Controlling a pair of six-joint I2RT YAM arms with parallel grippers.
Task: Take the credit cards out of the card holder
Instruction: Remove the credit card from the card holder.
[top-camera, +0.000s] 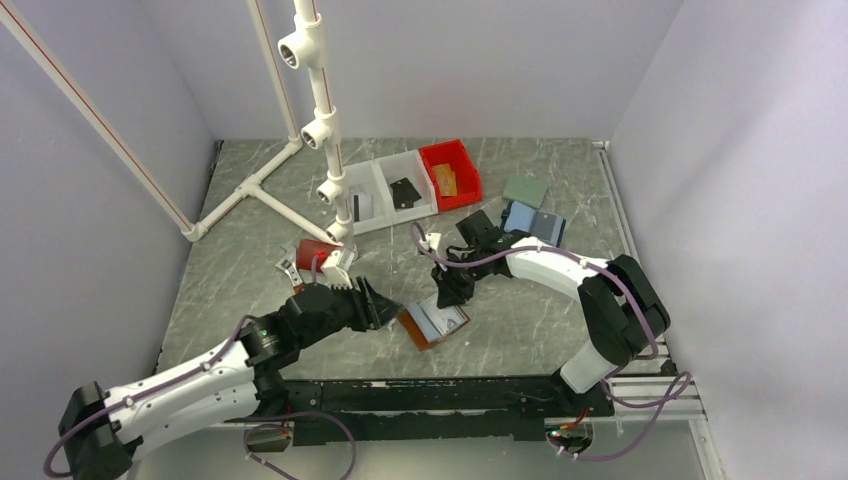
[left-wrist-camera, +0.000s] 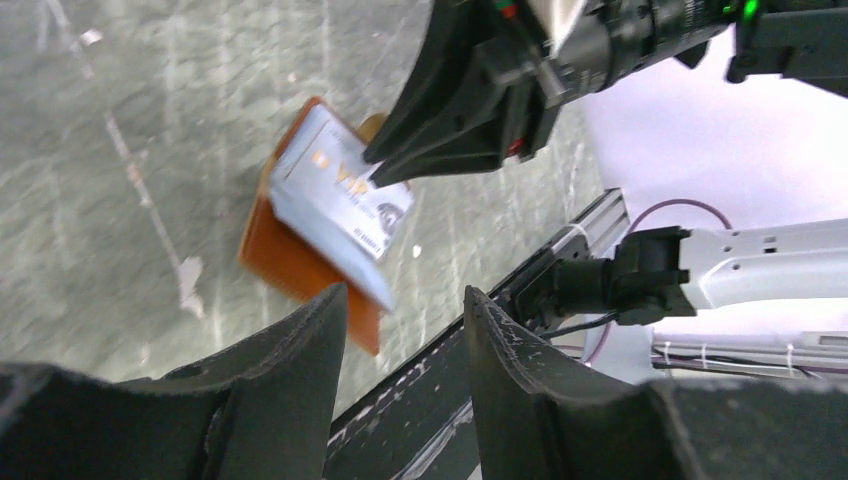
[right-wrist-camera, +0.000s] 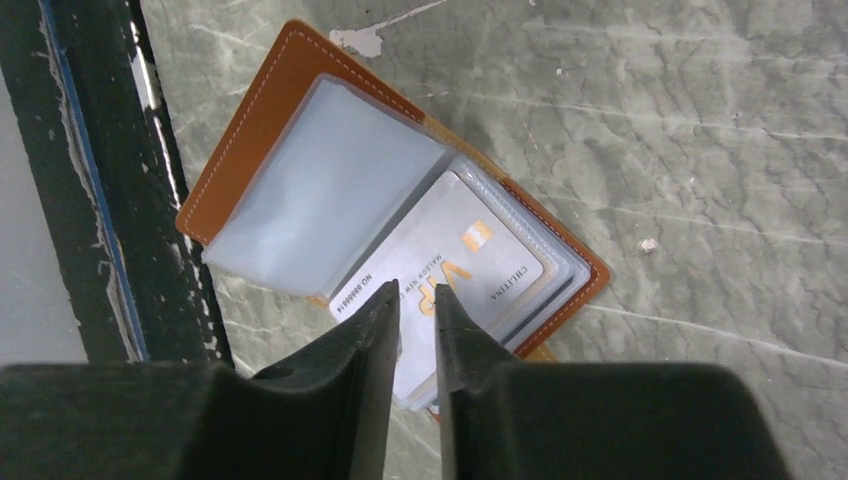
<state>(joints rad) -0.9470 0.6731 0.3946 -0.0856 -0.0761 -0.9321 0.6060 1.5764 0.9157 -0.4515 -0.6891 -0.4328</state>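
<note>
Work is hardly begun: we see a pale credit card (right-wrist-camera: 460, 260) in the open card holder (right-wrist-camera: 255, 110). Our right tool (right-wrist-camera: 417, 300) is nearly together at its edge, grip unclear; our left tool (left-wrist-camera: 405, 295) is apart, empty.

The right gripper (top-camera: 447, 298) hung right over the card holder (top-camera: 435, 326), so I had no way in from above. My left gripper (top-camera: 392, 312) crowded its left side, the black rail (top-camera: 430, 385) its near edge; bare table (top-camera: 530, 320) lay open rightward.

I'm looking at the card holder (right-wrist-camera: 245, 120) showing tan stitched leather and glossy clear plastic sleeves, a credit card (right-wrist-camera: 470, 265) looking smooth pale plastic, the table (right-wrist-camera: 700, 150) showing matt grey marbling.
</note>
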